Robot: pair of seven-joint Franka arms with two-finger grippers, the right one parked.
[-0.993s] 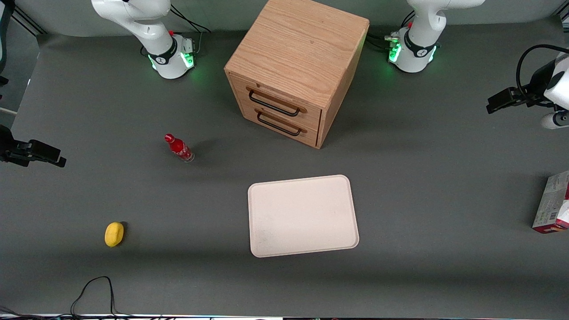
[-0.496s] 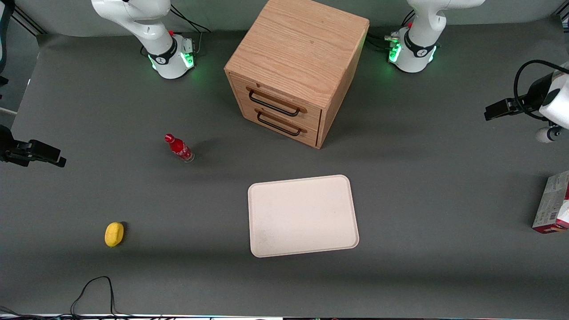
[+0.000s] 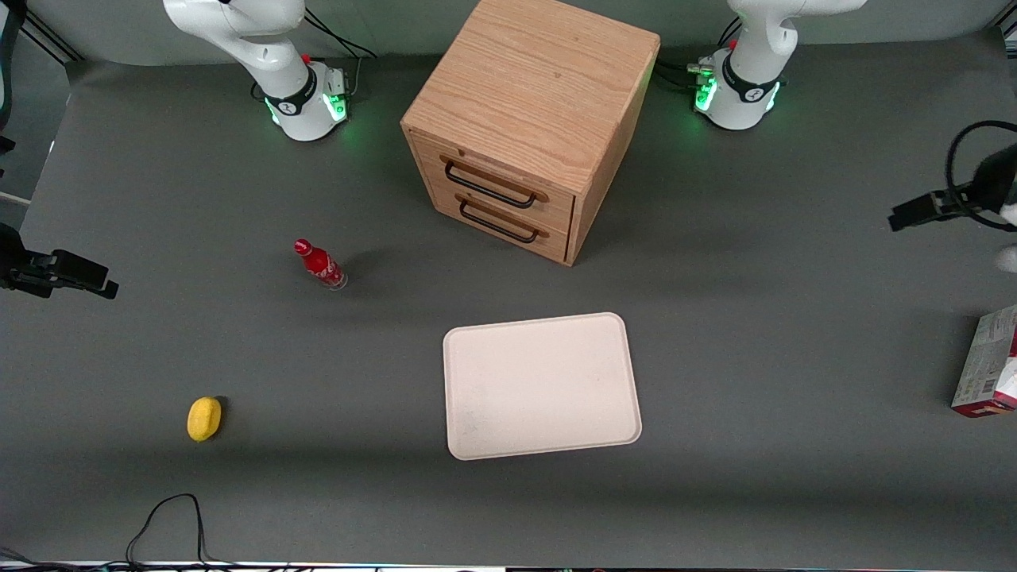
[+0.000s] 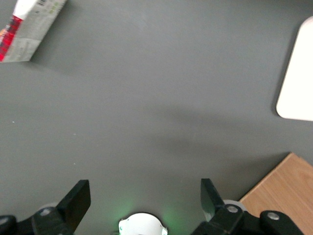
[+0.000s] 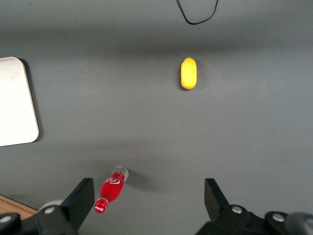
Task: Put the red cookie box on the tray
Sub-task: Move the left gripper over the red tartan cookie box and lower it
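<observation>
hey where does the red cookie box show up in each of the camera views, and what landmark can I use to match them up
Front view: the thin red and white cardboard cookie box lies at the working arm's end of the table, cut by the picture's edge.
Left wrist view: the box lies on the grey table, apart from the open gripper.
Right wrist view: not in it.
Shared landmark: the flat cream-white tray, whose rounded corner shows from the left wrist too.
</observation>
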